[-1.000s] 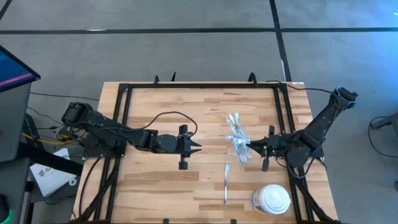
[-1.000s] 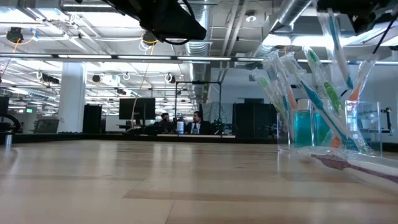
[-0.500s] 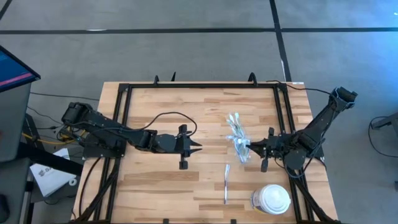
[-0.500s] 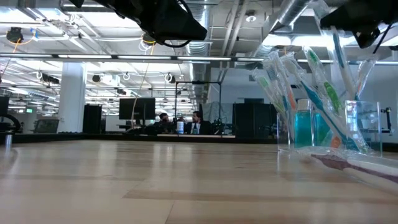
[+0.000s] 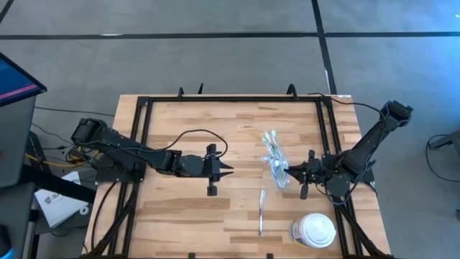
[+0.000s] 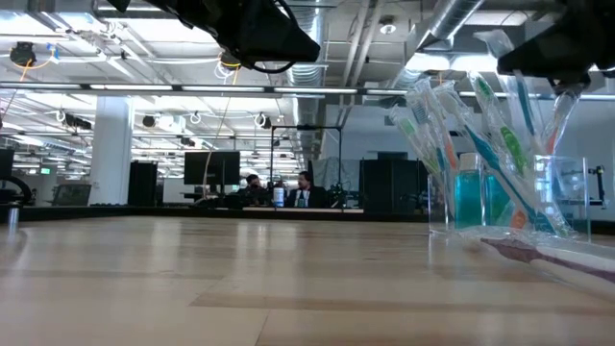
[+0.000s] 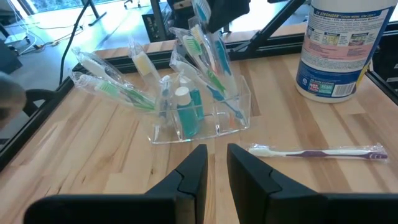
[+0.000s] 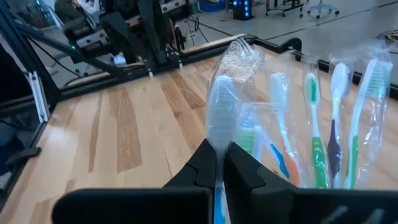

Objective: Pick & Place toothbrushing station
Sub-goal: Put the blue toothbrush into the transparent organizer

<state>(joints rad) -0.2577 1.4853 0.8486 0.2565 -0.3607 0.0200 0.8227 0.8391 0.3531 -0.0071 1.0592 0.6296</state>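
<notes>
The toothbrushing station (image 5: 275,162) is a clear plastic holder (image 7: 199,121) standing on the table right of centre. It holds two teal bottles (image 7: 188,113) and several wrapped toothbrushes that lean outward. My right gripper (image 5: 289,171) hovers just over its right side and is shut on a wrapped toothbrush (image 8: 222,99); the low view shows this gripper (image 6: 562,77) above the holder's rim. Left of the station, my left gripper (image 7: 214,163) points at it from a distance, its fingers slightly apart with nothing between them. My right gripper pinches the wrapped toothbrush between its two fingers, on the blue handle (image 8: 216,194) inside the clear wrapper. The fingers come nearly level from the table's right side and lie across the brush. The brush stands roughly upright among the others; its lower end shows below the fingers.
A loose purple-handled toothbrush (image 5: 261,212) lies flat on the wood in front of the station. A large white lidded container (image 5: 316,230) stands at the near right. A black frame (image 5: 144,144) borders the table, and a cable (image 5: 194,135) loops over the left arm.
My right gripper has sunk toward the holder with the toothbrush still in its fingers, so the brush sits lower among the others. My left gripper has kept still.
</notes>
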